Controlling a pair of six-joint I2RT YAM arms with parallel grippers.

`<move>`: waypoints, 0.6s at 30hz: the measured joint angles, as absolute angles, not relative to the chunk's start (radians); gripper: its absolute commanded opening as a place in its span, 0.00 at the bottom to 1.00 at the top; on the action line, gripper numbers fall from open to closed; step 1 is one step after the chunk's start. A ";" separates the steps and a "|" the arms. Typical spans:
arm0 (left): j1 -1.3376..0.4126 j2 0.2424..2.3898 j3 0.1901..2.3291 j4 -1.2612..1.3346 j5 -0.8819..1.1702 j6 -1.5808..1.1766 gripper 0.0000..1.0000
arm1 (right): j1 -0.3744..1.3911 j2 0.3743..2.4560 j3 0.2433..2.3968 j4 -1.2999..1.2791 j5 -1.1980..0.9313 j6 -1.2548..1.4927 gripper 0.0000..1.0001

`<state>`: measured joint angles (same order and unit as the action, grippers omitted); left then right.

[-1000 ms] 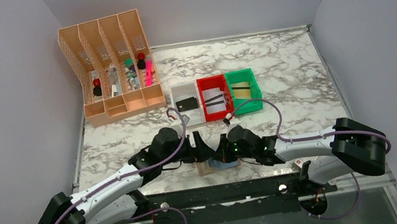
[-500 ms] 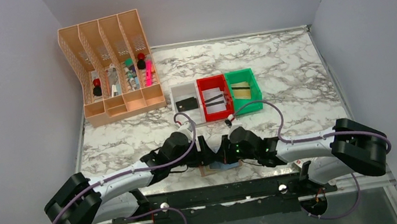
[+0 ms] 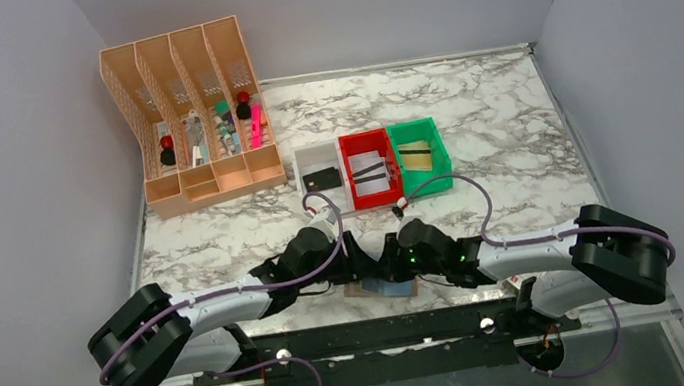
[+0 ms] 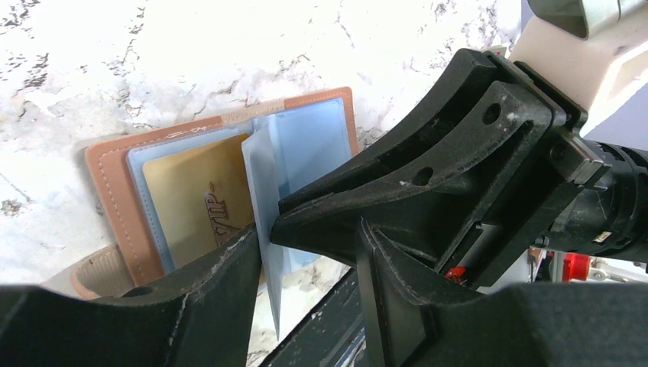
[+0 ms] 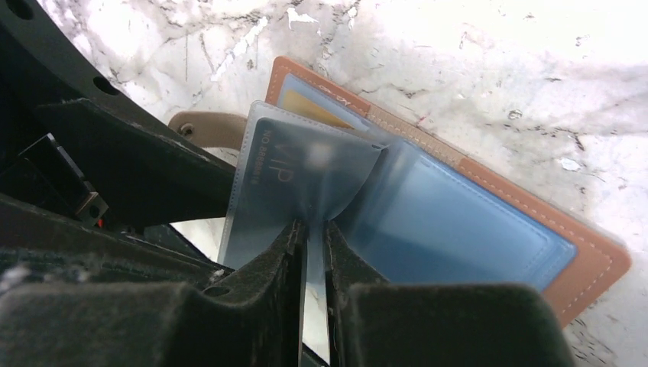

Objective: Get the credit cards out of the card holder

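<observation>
One card holder [image 3: 387, 288], brown with pale blue inner faces, is lying open and flat on the tabletop [image 3: 511, 129] at its near edge, between the two arms.

One gold card [image 4: 191, 202] is sitting in the clear pocket on the holder's inner face, printed side up. Whether other credit cards are sitting deeper in the pockets cannot be told.

One plastic sleeve [image 5: 298, 176], thin and see-through, is standing up from the spine. It is bowing where it is being held, so it is likely soft and floppy.

Right claw [image 5: 312, 229]: fingers are pinching the sleeve's free edge and holding it upright.

Left claw [image 4: 306, 237]: fingers are standing partly apart, straddling the raised sleeve's near edge and gripping nothing.

Handling, as judged:
- The holder is looking light and apt to slide on the smooth marble, so it is needing to be pinned while a card is drawn.
- The card is looking stiff, thin and slick.
- The best hold is looking like the card's exposed short edge at the pocket mouth, with the pull running along the pocket.
</observation>
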<state>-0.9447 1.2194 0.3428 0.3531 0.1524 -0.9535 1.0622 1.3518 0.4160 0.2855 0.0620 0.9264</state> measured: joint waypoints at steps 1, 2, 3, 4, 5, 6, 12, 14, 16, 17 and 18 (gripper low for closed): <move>-0.945 1.225 0.342 0.360 0.152 -0.957 0.49 | 1.060 1.348 0.416 0.275 0.063 0.926 0.24; -0.945 1.231 0.342 0.368 0.152 -0.961 0.49 | 1.059 1.341 0.416 0.263 0.063 0.926 0.26; -0.945 1.235 0.343 0.377 0.152 -0.964 0.48 | 1.059 1.331 0.415 0.247 0.063 0.925 0.29; -0.945 1.243 0.343 0.390 0.153 -0.967 0.48 | 1.059 1.314 0.414 0.230 0.063 0.926 0.32; -0.947 1.250 0.345 0.403 0.154 -0.970 0.48 | 1.059 1.296 0.413 0.209 0.067 0.925 0.34; -0.951 1.258 0.348 0.416 0.155 -0.973 0.48 | 1.059 1.273 0.413 0.180 0.076 0.923 0.34; -0.975 1.324 0.419 0.465 0.174 -0.980 0.48 | 1.059 1.094 0.410 -0.024 0.196 0.955 0.34; -0.986 1.351 0.450 0.471 0.176 -0.979 0.48 | 1.059 1.036 0.410 -0.102 0.242 0.981 0.34; -0.998 1.386 0.483 0.475 0.181 -0.977 0.48 | 1.059 0.981 0.410 -0.183 0.289 1.015 0.34; -1.005 1.406 0.500 0.477 0.191 -0.975 0.48 | 1.059 0.948 0.408 -0.225 0.314 1.033 0.34; -1.011 1.424 0.516 0.479 0.200 -0.972 0.48 | 1.059 0.918 0.404 -0.255 0.334 1.047 0.34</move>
<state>-1.0111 1.4242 0.5163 0.4789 0.2005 -0.9718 1.0592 0.9184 0.4042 -0.2554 0.3336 1.0470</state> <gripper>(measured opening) 0.482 0.342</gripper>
